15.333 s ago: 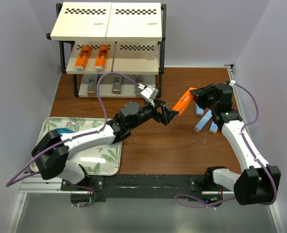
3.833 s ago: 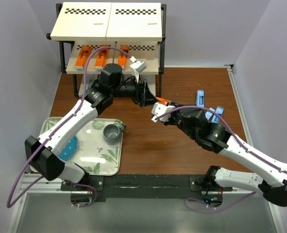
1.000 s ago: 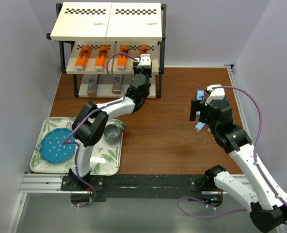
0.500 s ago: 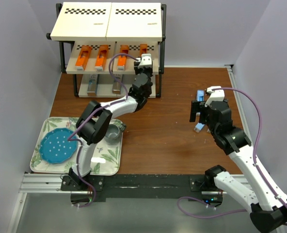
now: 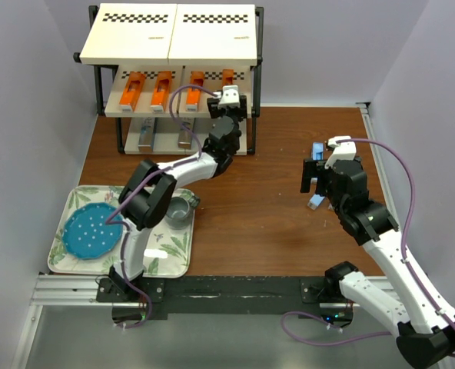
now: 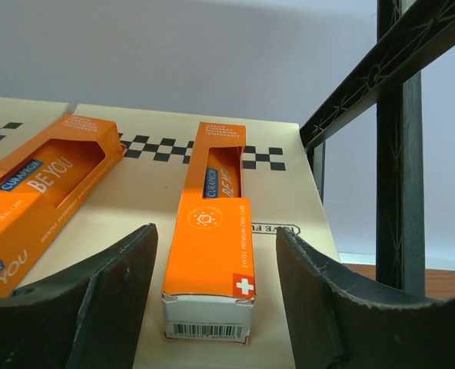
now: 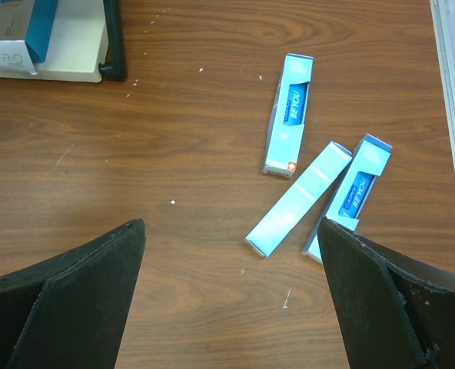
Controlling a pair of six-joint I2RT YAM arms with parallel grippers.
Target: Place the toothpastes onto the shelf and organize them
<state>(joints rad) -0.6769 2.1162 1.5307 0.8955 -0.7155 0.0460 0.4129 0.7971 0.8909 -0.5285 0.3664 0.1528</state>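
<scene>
The shelf stands at the back left. Its middle tier carries several orange toothpastes. My left gripper reaches into that tier at its right end. In the left wrist view it is open, and an orange toothpaste lies flat on the cream board between the fingers, with a gap on each side. My right gripper hangs open above the table. Three light blue toothpastes lie on the wood ahead and to the right of it.
Metallic toothpaste boxes stand on the bottom tier, and one shows beside the shelf's black foot. A black post rises right of the left gripper. A leaf-patterned tray at front left holds a blue plate and grey cup.
The left gripper's fingers have parted and let go of the orange toothpaste on the middle tier. The right arm has moved.
</scene>
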